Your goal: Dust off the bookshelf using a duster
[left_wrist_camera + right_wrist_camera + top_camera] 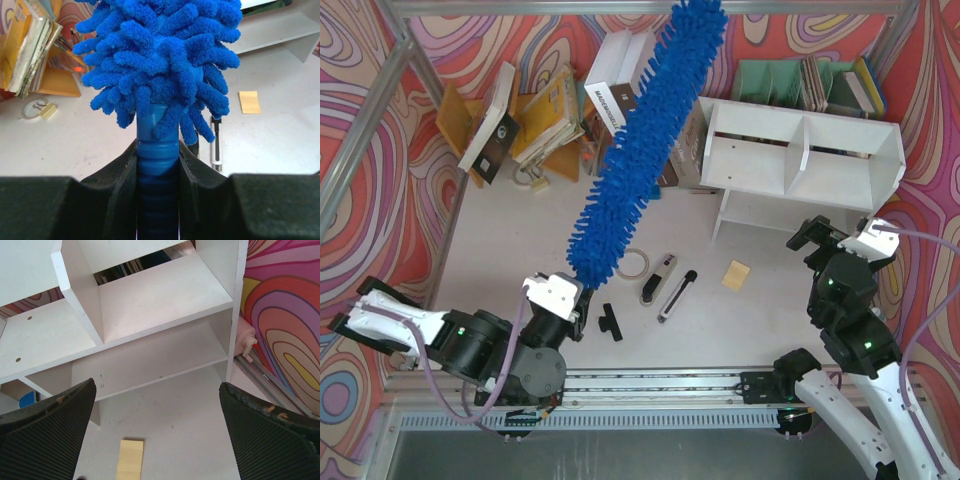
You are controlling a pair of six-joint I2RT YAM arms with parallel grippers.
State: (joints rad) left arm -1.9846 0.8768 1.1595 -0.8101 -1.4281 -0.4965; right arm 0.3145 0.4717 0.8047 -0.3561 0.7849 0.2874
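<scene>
My left gripper is shut on the blue handle of the duster. The long fluffy blue head rises up and to the right, its tip near the top of the overhead view. In the left wrist view the ribbed handle sits between my jaws and the fluffy head fills the upper frame. The white bookshelf lies at the right back, apart from the duster. My right gripper is open and empty just in front of the bookshelf, whose compartments fill the right wrist view.
A tan rack with books stands at the back left, a green file organizer behind the bookshelf. On the table lie a tape ring, a black-and-silver stick tool, a black clip and a yellow sticky pad.
</scene>
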